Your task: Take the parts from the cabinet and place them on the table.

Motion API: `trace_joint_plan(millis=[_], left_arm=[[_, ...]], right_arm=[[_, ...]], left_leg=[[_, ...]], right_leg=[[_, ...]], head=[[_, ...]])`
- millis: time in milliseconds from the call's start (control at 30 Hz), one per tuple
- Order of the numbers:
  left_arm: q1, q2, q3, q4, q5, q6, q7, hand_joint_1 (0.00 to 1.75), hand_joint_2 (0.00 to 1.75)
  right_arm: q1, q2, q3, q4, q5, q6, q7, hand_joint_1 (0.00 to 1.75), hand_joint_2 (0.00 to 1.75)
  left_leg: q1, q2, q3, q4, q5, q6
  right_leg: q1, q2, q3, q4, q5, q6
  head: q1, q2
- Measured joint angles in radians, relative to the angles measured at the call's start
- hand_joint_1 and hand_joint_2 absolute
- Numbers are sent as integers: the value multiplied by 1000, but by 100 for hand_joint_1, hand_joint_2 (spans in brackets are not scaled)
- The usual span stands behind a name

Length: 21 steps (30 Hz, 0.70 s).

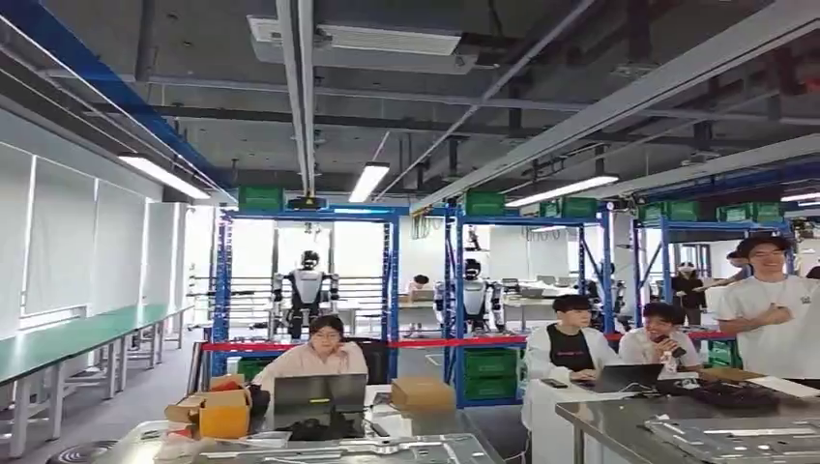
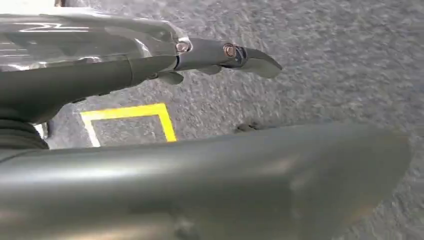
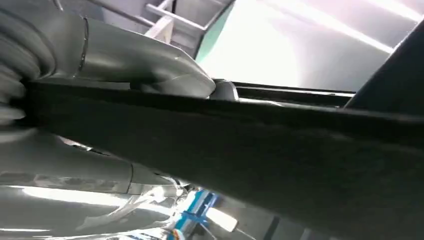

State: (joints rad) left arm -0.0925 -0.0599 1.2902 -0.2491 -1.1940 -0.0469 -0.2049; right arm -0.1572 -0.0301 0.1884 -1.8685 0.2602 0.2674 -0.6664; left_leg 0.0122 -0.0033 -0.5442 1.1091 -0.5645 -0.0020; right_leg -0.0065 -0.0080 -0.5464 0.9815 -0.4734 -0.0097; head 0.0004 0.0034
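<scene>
Two steel tables (image 1: 619, 416) ahead; left hand (image 2: 210, 165) empty, fingers apart, over grey floor (image 2: 325, 60); right hand (image 3: 125, 65) grips black part (image 3: 250, 150).

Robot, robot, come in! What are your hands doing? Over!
Left hand open over floor. Right hand against a dark flat piece, grip unclear. Steel table ahead, people seated behind it.
</scene>
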Motion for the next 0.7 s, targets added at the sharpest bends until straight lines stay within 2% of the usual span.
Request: trace_joint_plan(millis=[67,100,133,167,200,233,267,300,367,400,433,467,500,533,567,600,633,667,700], left_arm=[[2,0,0,0,0,0,0,0,175],[5,0,0,0,0,0,0,0,175],[8,0,0,0,0,1,0,0,175],[10,0,0,0,0,1,0,0,175],[10,0,0,0,0,1,0,0,175],[9,0,0,0,0,0,0,0,175],[9,0,0,0,0,0,0,0,175],[5,0,0,0,0,1,0,0,175],[6,0,0,0,0,1,0,0,175],[8,0,0,0,0,0,0,0,175],[8,0,0,0,0,0,0,0,175],[6,1,0,0,0,0,0,0,175],[3,2,0,0,0,2,0,0,175],[1,2,0,0,0,2,0,0,175],[1,2,0,0,-1,2,0,0,175],[3,1,0,0,-1,1,0,0,175],[4,1,0,0,-2,1,0,0,175],[5,1,0,0,-2,1,0,0,175],[5,1,0,0,-2,1,0,0,175]], right_arm=[[1,0,-1,2,3,0,2,175,175],[3,0,0,5,6,-1,3,175,175],[4,0,0,8,7,0,4,175,175],[5,0,0,10,8,-1,6,175,175],[5,0,0,10,8,-2,6,175,175],[5,0,0,10,8,-3,6,175,175],[5,0,0,11,8,-4,6,175,175],[5,0,0,12,8,-6,6,175,175],[6,-1,1,12,8,-8,6,175,175],[5,-1,2,12,8,-9,6,175,175],[4,-1,2,11,7,-10,5,175,175],[4,-1,2,9,5,-10,2,175,175],[2,-2,1,7,0,-11,-1,175,175],[3,-2,1,7,-5,-11,-3,175,175],[6,-3,1,7,-8,-10,-3,175,175],[8,-3,1,7,-10,-10,-3,175,175],[9,-3,1,8,-10,-10,-3,175,175],[8,-4,1,8,-10,-10,-3,175,175],[8,-5,1,8,-10,-10,-3,175,175]], left_leg=[[1,0,-100,155,-69,-8],[0,0,-138,202,-78,-8],[0,0,-151,198,-60,-8],[0,0,-141,149,-17,-4],[-1,4,-115,66,44,1],[-3,17,-83,-22,104,7],[-12,57,-63,-69,125,16],[-22,69,-73,-85,87,17],[-21,55,-69,-79,102,31],[-20,48,-63,-80,100,36],[-11,38,-53,-85,101,40],[-9,33,-47,-88,98,44],[-6,28,-44,-88,94,49],[-5,22,-40,-88,89,51],[-4,17,-36,-88,83,51],[-4,12,-30,-88,76,50],[-3,8,-20,-88,69,49],[-3,3,-6,-88,59,47],[-2,-1,8,-88,49,46]], right_leg=[[4,-5,4,0,-10,-6],[6,-7,8,0,-15,-6],[7,-10,14,0,-21,-5],[7,-15,24,0,-29,-4],[8,-24,37,0,-38,-2],[9,-32,51,0,-48,1],[10,-42,60,-1,-57,4],[14,-47,62,4,-62,12],[17,-62,72,8,-74,26],[16,-62,77,8,-75,30],[15,-62,74,18,-79,34],[13,-35,58,58,-81,40],[11,-14,22,120,-99,46],[7,-3,-29,202,-132,53],[4,-1,-79,276,-166,57],[3,0,-123,330,-189,59],[3,0,-145,339,-185,60],[3,0,-143,298,-152,59],[3,1,-126,230,-104,58]], head=[[0,0],[0,0],[0,0],[0,0],[0,0],[0,0],[0,0],[0,0],[0,0],[0,0],[0,0],[0,0],[0,0],[0,0],[0,0],[0,0],[0,0],[0,0],[0,0]])
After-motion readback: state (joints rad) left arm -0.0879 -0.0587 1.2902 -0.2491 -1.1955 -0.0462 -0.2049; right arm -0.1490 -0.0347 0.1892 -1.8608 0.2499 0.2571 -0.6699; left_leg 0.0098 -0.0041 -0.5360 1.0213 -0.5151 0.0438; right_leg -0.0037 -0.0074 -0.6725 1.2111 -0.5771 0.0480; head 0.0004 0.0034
